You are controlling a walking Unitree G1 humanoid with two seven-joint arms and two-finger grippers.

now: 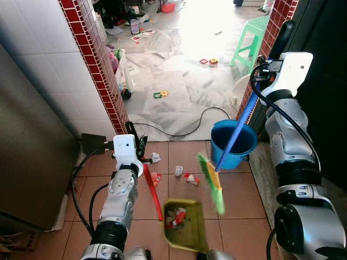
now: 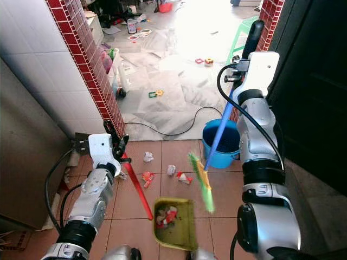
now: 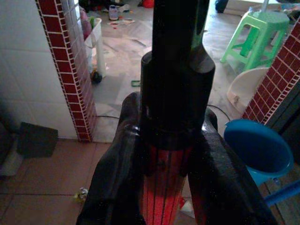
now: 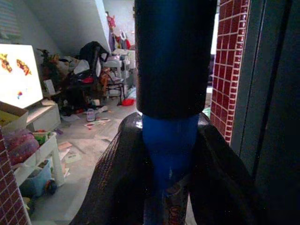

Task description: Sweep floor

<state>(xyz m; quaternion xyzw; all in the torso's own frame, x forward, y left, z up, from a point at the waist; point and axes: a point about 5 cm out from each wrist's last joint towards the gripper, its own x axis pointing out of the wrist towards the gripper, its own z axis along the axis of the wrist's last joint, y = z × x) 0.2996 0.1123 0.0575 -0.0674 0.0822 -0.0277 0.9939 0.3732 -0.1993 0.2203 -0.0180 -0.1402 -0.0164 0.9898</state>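
The broom (image 1: 230, 142) has a smooth blue pole slanting from upper right down to lower left, ending in a blurred green bristle head (image 1: 210, 182) above the floor beside the dustpan (image 1: 184, 223). That pan is a shallow olive-green scoop (scraps already inside) on a thin red handle (image 1: 152, 191) running up toward the left. The right claw (image 4: 171, 187) is clamped on the blue pole, the left claw (image 3: 166, 187) on the ribbed red handle. Paper scraps (image 1: 184, 175) lie on terracotta floor tiles (image 1: 238, 195) near a round blue bucket (image 1: 233, 143); beyond red-brick pillars (image 1: 95, 59), a cluttered marble-floored room.
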